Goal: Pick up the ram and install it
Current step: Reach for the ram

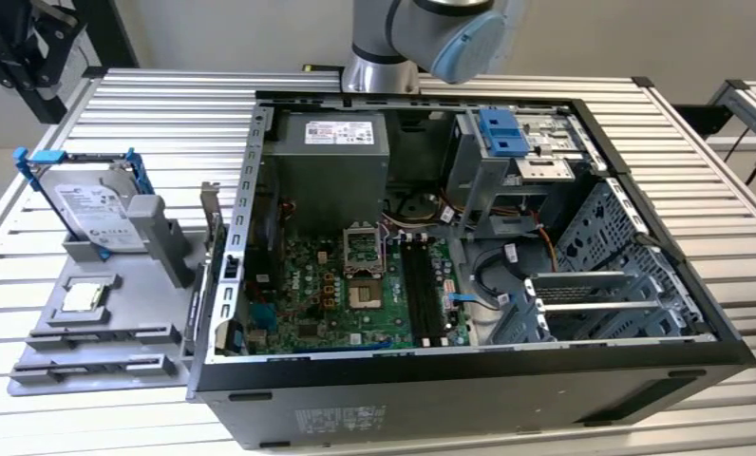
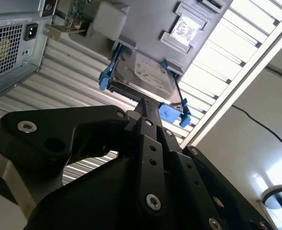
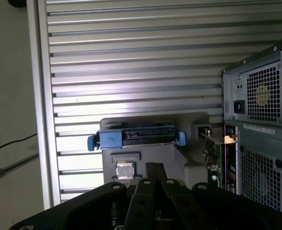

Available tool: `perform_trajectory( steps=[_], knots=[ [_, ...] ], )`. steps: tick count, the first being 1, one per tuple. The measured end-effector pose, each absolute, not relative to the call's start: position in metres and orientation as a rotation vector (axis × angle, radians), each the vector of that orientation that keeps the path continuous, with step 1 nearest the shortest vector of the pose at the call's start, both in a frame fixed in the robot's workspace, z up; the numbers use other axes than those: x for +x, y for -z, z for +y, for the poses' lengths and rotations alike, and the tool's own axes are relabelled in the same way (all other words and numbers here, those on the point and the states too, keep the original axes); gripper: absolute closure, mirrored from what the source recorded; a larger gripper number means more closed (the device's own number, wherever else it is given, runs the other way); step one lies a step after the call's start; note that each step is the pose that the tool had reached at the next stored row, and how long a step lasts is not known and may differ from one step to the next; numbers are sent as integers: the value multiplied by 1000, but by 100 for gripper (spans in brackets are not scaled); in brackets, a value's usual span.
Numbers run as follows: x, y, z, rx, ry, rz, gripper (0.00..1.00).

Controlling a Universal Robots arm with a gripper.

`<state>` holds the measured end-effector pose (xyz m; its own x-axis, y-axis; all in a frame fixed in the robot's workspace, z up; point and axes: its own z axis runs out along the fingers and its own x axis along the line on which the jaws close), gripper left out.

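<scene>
**Q:** What did the exterior view record?

**A:** An open computer case (image 1: 682, 370) lay on its side at the middle of the slatted table (image 1: 162, 95). The robot arm (image 1: 410, 38) rose at the table edge behind the case. On the motherboard (image 1: 314, 285), a long dark stick taken to be the ram (image 1: 411, 285) sat in the bank of black slots, just beside the processor socket. Whether it was fully seated could not be told. A grey fixture (image 1: 48, 375) lay along the table edge on the exterior view's left, touching the case. It carried a hard drive (image 1: 86, 204) upright in a blue frame and a small square chip (image 1: 85, 296).

**Q:** And the second wrist view?

**A:** The gripper (image 2: 141, 103) pointed toward the hard drive (image 2: 150, 76), well apart from it. Its two fingers were brought together, with nothing visible between them. The chip (image 2: 185, 27) lay beyond the drive, and the case's vented rear panel (image 2: 6, 48) stood to one side.

**Q:** The first wrist view?

**A:** The gripper (image 3: 154, 167), fingers likewise together and empty, was aimed at the fixture (image 3: 188, 124), near the chip (image 3: 125, 170) and the blue-framed drive (image 3: 148, 135). The case (image 3: 260, 143) stood just beside the fixture on the table (image 3: 131, 57).
</scene>
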<state>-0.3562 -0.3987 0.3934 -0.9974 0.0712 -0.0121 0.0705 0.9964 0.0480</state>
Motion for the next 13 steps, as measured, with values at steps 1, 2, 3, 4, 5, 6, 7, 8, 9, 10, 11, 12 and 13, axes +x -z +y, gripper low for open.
perform_trajectory(
  steps=[1,2,3,4,5,6,7,8,9,10,11,12,13],
  knots=[
    [-356,-393,-400,111,-74,3125,100],
    [-356,-393,-403,112,-74,3125,100],
    [-356,-393,-408,111,-75,3125,100],
    [-356,-393,-413,111,-74,3125,100],
    [-356,-393,-417,111,-74,3125,100],
    [-356,-392,-422,111,-74,3125,100],
    [-356,-392,-426,111,-74,3125,100],
    [-356,-392,-431,111,-74,3125,100],
    [-357,-392,-435,111,-74,3125,100],
    [-357,-391,-440,111,-74,3125,100],
    [-357,-391,-445,111,-74,3125,100],
    [-358,-390,-449,111,-74,3125,100],
    [-358,-390,-453,111,-74,3125,100]
  ],
)
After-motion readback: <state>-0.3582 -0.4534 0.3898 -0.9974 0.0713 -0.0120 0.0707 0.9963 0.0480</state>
